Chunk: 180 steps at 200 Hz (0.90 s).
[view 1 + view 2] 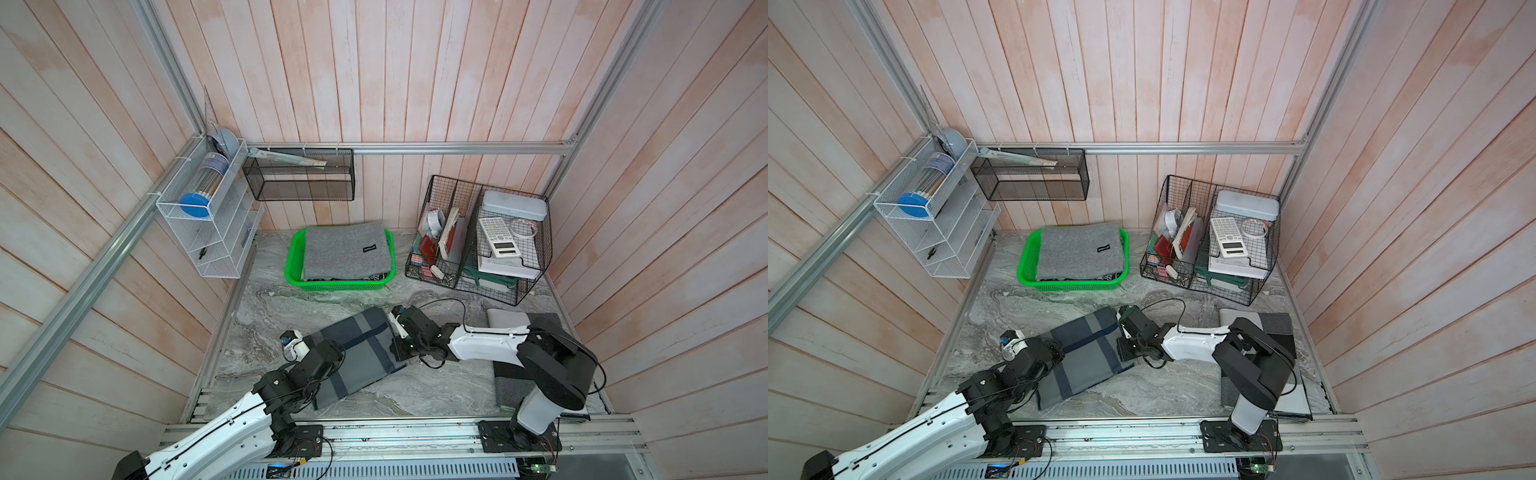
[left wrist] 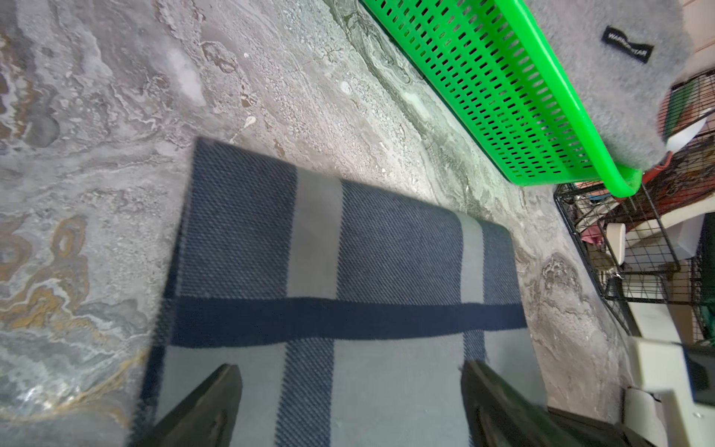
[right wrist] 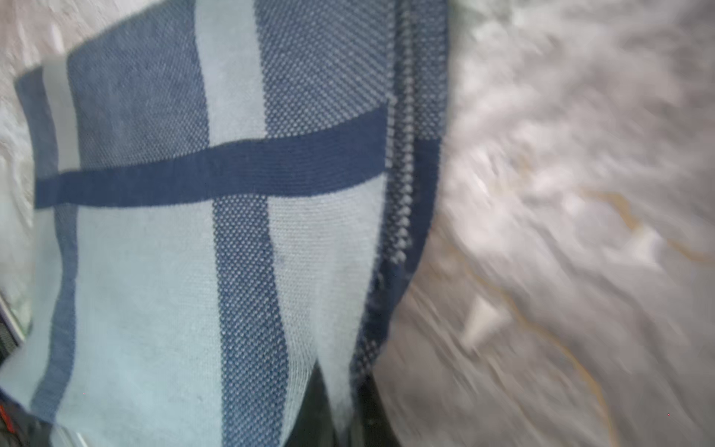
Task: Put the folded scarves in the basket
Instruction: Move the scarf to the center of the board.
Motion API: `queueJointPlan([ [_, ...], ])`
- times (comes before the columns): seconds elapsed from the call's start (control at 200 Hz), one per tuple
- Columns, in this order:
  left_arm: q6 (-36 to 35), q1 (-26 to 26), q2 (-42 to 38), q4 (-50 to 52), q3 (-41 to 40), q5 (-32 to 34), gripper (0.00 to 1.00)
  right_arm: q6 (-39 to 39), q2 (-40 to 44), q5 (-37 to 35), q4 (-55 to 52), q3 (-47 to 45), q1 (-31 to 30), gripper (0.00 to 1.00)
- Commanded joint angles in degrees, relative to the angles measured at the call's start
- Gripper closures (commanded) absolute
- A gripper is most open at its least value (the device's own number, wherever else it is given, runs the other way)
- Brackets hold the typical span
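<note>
Since the folded scarf [image 1: 357, 353] lies flat on the bench [image 1: 436, 386] between the two arms, well apart from where it belongs, each arm is set at its own side of it. The left end effector [image 2: 348, 371] hangs over the left part with its fingers spread wide, holding nothing. The right end effector [image 3: 340, 387] is clamped on a pinch of cloth at the right edge, probably so that the layers can be raised together without unfolding. Another folded grey cloth [image 1: 505, 392] lies partly under the right arm, untouched. Farther back stands the basket [image 1: 340, 286], and it is not bare. A folded grey fleece [image 1: 345, 249] with a small black label fills most of it and rises above the rim, with something patterned beneath. The scarf would likely have to go on top. Just beside it, the black wire organiser [image 1: 536, 249] holds a calculator [image 1: 496, 237], a pale lidded case [image 1: 515, 205] and some books.
</note>
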State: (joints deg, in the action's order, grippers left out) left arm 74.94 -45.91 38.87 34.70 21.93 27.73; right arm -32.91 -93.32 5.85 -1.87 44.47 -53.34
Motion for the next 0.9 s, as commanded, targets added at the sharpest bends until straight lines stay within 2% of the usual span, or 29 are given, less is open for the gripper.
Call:
queueJointPlan([
  [0.0,-2.39,-0.05,0.44,-4.24,-0.03,0.64,0.03,-2.94,8.10,-5.43,-5.14,-7.23,-0.16,1.00],
  [0.055,-3.08,-0.05,0.89,-6.74,-0.42,0.23,0.00,-5.06,13.50,-6.56,-6.09,-11.60,-0.01,1.00],
  [0.23,-1.74,0.00,4.22,-10.46,-0.88,0.31,0.00,-15.58,29.80,-6.12,-9.68,-23.81,-0.01,0.99],
  [0.27,-1.72,0.03,5.01,-11.07,-1.01,-0.08,0.00,-17.41,33.39,-5.64,-9.79,-25.67,-0.01,0.88],
  [0.34,-2.10,0.03,6.18,-12.83,-1.56,-1.30,0.00,-18.72,40.22,-5.10,-8.20,-28.59,-0.01,0.54],
  [0.455,-3.56,0.04,8.00,-16.04,-2.51,-4.59,0.00,-20.40,50.38,-9.14,-4.74,-32.04,0.35,0.35],
  [0.525,-4.01,0.03,9.25,-15.55,-2.24,-5.51,0.00,-19.34,54.53,-11.08,-3.32,-32.64,1.91,0.28],
  [0.625,-6.25,0.03,11.02,-16.39,-2.29,-8.09,0.00,-16.64,54.55,-7.78,-0.21,-32.45,8.13,0.27],
  [0.77,-7.84,0.00,14.50,-17.38,-2.20,-10.42,0.00,-13.80,46.84,5.00,6.60,-31.10,19.71,0.26],
  [0.895,-8.40,0.10,16.37,-18.55,-2.45,-11.04,0.00,-10.87,39.66,6.17,9.03,-28.31,21.96,0.26],
])
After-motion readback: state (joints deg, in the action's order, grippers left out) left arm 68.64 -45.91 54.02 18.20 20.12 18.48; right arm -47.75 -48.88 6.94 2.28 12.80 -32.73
